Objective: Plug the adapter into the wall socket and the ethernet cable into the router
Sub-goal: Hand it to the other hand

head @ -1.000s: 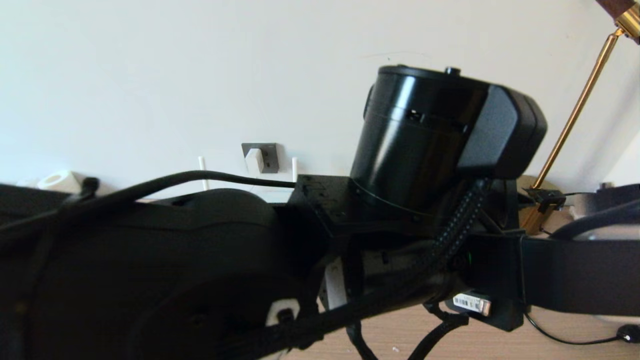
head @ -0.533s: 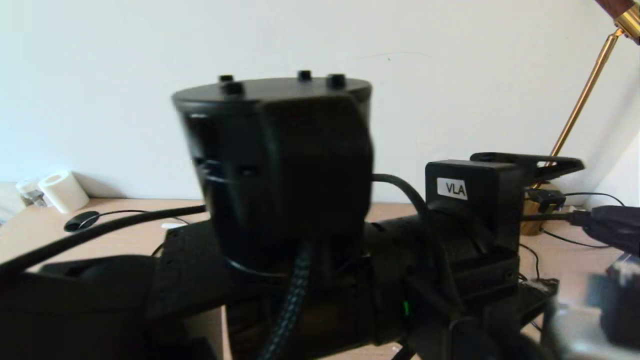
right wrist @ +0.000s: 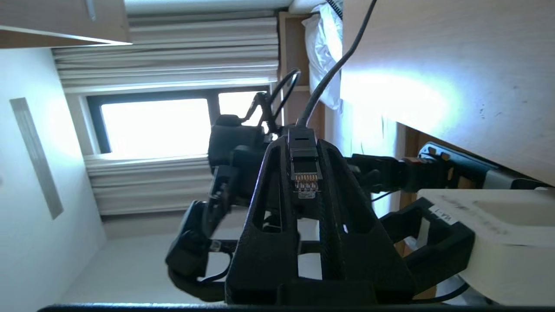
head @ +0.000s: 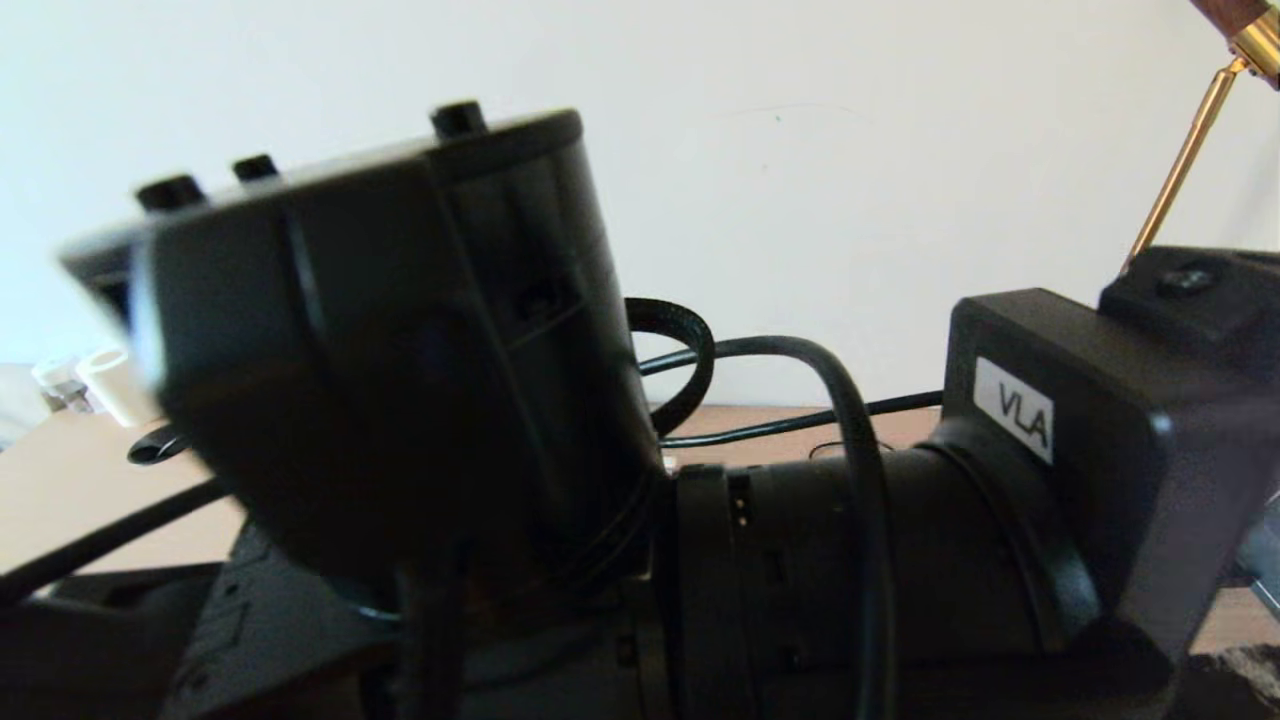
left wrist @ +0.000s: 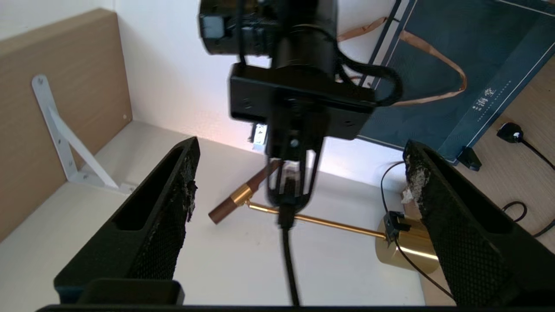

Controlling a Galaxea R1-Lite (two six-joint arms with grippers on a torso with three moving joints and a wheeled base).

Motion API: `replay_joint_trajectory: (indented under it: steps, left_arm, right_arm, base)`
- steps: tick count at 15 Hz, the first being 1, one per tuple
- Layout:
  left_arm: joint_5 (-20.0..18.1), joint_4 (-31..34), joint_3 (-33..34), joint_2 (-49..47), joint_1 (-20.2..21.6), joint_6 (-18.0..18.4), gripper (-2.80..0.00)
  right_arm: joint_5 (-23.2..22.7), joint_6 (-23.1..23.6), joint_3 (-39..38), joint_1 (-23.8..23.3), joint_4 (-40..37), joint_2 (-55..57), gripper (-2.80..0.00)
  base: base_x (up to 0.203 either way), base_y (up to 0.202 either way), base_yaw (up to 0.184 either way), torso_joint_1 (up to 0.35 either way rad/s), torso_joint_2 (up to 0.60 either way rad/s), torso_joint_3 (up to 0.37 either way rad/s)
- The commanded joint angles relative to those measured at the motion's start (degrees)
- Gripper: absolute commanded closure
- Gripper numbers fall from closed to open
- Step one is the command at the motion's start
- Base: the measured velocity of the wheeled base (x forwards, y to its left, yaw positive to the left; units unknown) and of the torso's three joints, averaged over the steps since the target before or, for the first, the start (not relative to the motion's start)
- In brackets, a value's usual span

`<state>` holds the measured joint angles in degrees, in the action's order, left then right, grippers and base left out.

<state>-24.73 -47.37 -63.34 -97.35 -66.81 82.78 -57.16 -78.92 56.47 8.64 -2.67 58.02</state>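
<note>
My right gripper [right wrist: 303, 145] is shut on the ethernet cable's plug [right wrist: 305, 173]. The plug's clear tip with gold contacts points back between the fingers, and the black ethernet cable [right wrist: 329, 73] runs away past the table edge. In the left wrist view the same right gripper [left wrist: 288, 203] hangs in the air with the cable [left wrist: 288, 255] trailing from it. My left gripper [left wrist: 301, 145] stands wide open around that sight, holding nothing. A black round disc [head: 150, 447] lies on the table at far left. The adapter, the wall socket and the router are hidden.
Black arm links [head: 400, 350] fill most of the head view. A brass lamp [left wrist: 407, 247] stands on the wooden table [head: 60, 500] at the right by the wall. A dark blue bag [left wrist: 455, 65] and a white paper roll [head: 105, 385] are also there.
The arm links have swung left and closer across the head view. The wall socket with a white block in it, seen one second ago, is now covered by them.
</note>
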Motion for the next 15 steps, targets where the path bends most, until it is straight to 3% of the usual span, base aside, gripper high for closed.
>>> replay_joint_trajectory:
  steps: [1,15]
  left_arm:
    - [-0.1,-0.4,-0.2,-0.6,-0.3,0.7,-2.80]
    - [-0.2,-3.3,-3.8,-4.2,1.9,-3.5,-2.80]
  right_arm:
    - [-0.5,-0.7,0.9,0.1,-0.1,0.1,0.00]
    - [-2.9,-1.1,-1.6,1.7,-0.9,-4.1,0.00]
  base:
    - [0.000,0.000,0.000,0.000,0.00,0.000]
    - [0.000,0.000,0.000,0.000,0.00,0.000]
